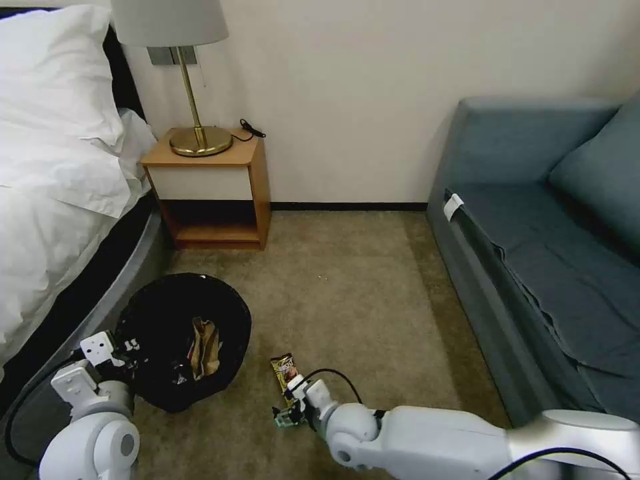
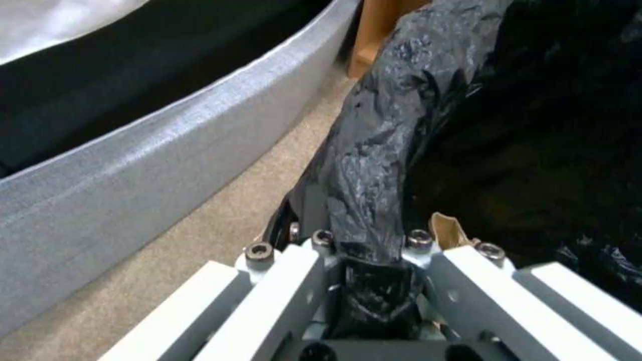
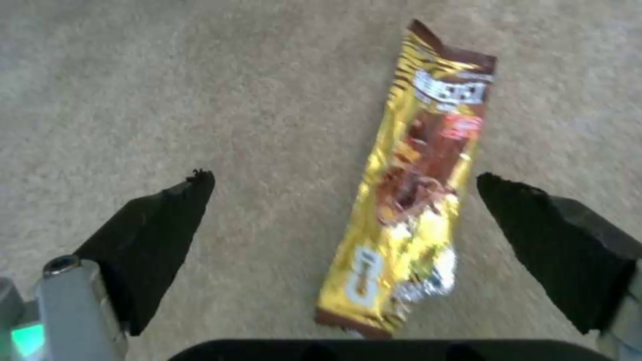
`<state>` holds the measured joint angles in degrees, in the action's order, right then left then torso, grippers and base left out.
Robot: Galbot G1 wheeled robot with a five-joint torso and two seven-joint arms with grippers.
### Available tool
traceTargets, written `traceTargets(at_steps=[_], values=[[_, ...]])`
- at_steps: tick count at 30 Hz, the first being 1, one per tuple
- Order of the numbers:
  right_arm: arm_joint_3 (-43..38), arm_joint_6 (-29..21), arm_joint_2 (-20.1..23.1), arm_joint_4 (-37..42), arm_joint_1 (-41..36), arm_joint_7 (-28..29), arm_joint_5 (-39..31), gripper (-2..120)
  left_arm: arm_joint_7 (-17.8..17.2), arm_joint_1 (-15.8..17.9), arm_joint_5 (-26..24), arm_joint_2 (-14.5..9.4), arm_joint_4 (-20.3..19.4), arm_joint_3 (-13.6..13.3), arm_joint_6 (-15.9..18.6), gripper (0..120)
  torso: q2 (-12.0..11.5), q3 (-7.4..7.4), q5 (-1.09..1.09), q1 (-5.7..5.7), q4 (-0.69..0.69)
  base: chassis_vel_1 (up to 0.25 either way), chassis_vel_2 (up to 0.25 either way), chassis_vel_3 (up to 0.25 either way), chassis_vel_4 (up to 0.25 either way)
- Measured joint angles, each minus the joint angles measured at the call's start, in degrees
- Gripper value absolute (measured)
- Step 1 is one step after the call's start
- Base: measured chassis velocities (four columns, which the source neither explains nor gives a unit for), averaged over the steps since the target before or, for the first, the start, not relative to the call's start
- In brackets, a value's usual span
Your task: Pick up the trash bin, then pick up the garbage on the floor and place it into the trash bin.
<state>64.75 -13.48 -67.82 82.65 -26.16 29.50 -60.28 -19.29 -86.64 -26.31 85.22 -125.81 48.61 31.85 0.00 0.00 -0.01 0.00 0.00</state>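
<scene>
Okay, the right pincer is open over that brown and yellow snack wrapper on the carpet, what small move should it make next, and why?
Probably lower the right pincer straight down and close. The brown-yellow snack wrapper lies flat on the carpet between the open fingers, nearer one, not yet touched. The left pincer already grips the rim of the trash bin beside it, ready to receive.

Bare floor [image 1: 360, 293] lies open around the wrapper [image 3: 415, 190] (bed [image 1: 60, 220] and sofa [image 1: 533, 267] flank it).
</scene>
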Motion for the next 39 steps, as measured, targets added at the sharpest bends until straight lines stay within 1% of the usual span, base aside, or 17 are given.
traceTargets(at_steps=[4, 7, 16, 19, 27, 30, 32, 33, 34, 37, 39], values=[[0.73, 0.51, -2.22, -2.45, 0.07, -0.34, 0.52, 100, -0.02, 0.12, 0.04, 0.20, -0.07, -0.19, 0.00, 3, 0.00, 0.00, 0.00, 0.00, 0.00, 0.000, 0.000, 0.000, 0.000], [1.11, 0.78, -2.84, -3.57, 0.01, -0.44, 0.95, 100, -0.03, 0.13, 0.06, 0.20, -0.09, -0.22, 0.00, 3, 0.00, 0.00, -0.01, 0.00, 0.00, 0.000, 0.000, 0.000, 0.000], [3.33, 3.10, -5.07, -10.28, -0.07, -1.50, 2.72, 100, -0.05, 0.14, 0.17, 0.09, -0.05, -0.41, 0.04, 3, 0.00, 0.00, 0.00, 0.00, -0.01, 0.000, 0.000, 0.000, 0.000], [3.53, 4.17, -6.09, -13.93, -0.26, -2.08, 3.67, 96, -0.06, 0.10, 0.22, 0.00, -0.04, -0.43, 0.06, 3, 0.00, 0.00, 0.00, 0.00, -0.01, 0.000, 0.000, 0.000, 0.000], [3.34, 5.32, -7.01, -18.09, -0.74, -3.20, 4.89, 92, -0.08, -0.05, 0.24, -0.08, -0.06, -0.43, 0.08, 3, 0.00, 0.00, 0.00, 0.00, -0.01, 0.000, 0.000, 0.000, 0.000], [3.18, 5.52, -7.05, -18.67, -0.98, -3.34, 5.19, 86, -0.09, -0.12, 0.27, -0.06, -0.07, -0.42, 0.08, 3, 0.00, 0.00, 0.00, 0.00, 0.00, 0.000, 0.000, 0.000, 0.000], [3.12, 5.61, -7.00, -18.93, -1.17, -3.42, 5.46, 80, -0.10, -0.16, 0.28, -0.05, -0.08, -0.41, 0.08, 3, 0.00, 0.00, 0.01, 0.00, 0.00, 0.000, 0.000, 0.000, 0.000], [3.06, 5.73, -6.92, -19.16, -1.36, -3.46, 5.72, 74, -0.10, -0.17, 0.28, -0.04, -0.08, -0.40, 0.08, 3, 0.00, 0.00, 0.00, 0.00, 0.00, 0.000, 0.000, 0.000, 0.000], [3.06, 5.73, -6.92, -19.16, -1.36, -3.46, 5.72, 74, -0.10, -0.17, 0.28, -0.04, -0.08, -0.40, 0.08, 3, 0.00, 0.00, 0.00, 0.00, 0.00, 0.000, 0.000, 0.000, 0.000], [2.83, 6.04, -6.69, -19.43, -1.80, -3.59, 6.25, 61, -0.10, -0.19, 0.29, -0.02, -0.10, -0.39, 0.07, 3, 0.00, 0.00, 0.01, 0.00, -0.01, 0.000, 0.000, 0.000, 0.000], [2.73, 6.09, -6.62, -19.43, -1.90, -3.63, 6.36, 59, -0.10, -0.20, 0.29, -0.02, -0.11, -0.39, 0.07, 3, 0.00, 0.00, 0.01, 0.00, 0.00, 0.000, 0.000, 0.000, 0.000]])
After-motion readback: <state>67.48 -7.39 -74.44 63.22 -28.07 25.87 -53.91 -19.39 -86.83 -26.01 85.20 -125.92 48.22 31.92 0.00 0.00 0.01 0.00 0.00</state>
